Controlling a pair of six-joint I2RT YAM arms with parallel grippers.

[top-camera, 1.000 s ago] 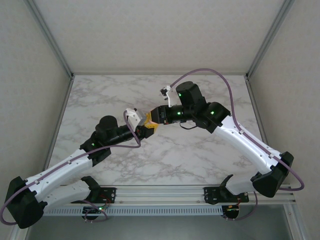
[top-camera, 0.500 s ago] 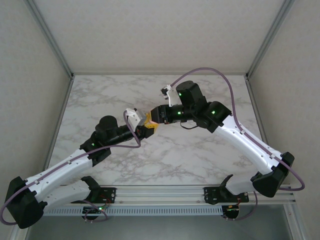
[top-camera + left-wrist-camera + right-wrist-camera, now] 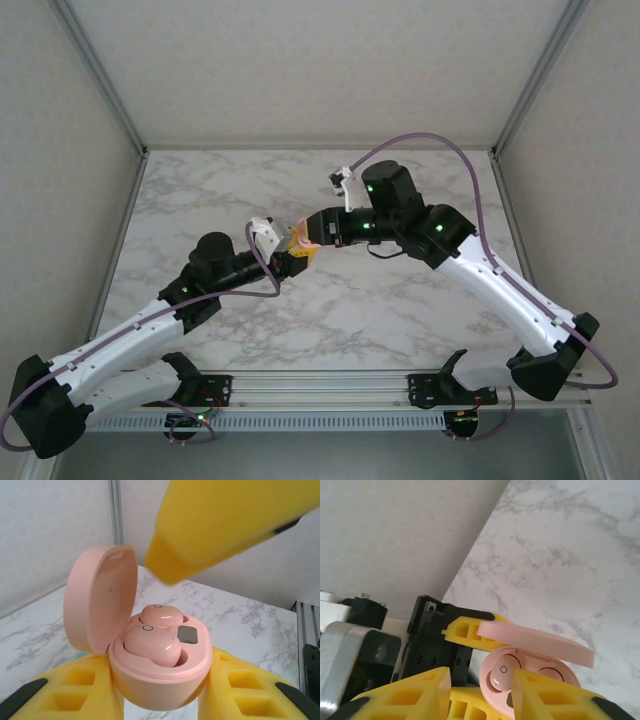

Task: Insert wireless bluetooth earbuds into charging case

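Note:
My left gripper [image 3: 296, 252] is shut on the body of a pink charging case [image 3: 160, 680], held above the table with its lid [image 3: 100, 605] swung open. Two salmon-pink earbuds lie in the case. The far earbud [image 3: 161, 616] sits low in its well. The near earbud [image 3: 152, 645] rests tilted, riding higher than its well. My right gripper [image 3: 481, 677] hovers just over the case, open, with nothing between its yellow fingers [image 3: 420, 690]. One of those fingers [image 3: 220, 525] hangs above the case in the left wrist view.
The marble table [image 3: 400, 300] stretches under both arms, which meet over its middle. Grey walls and metal frame posts [image 3: 105, 85] close in the back and sides. A sliver of something teal [image 3: 79, 654] shows below the lid.
My right gripper has opened and drawn back slightly to the right, away from the case. The near earbud now lies in the case. The left arm has not moved.

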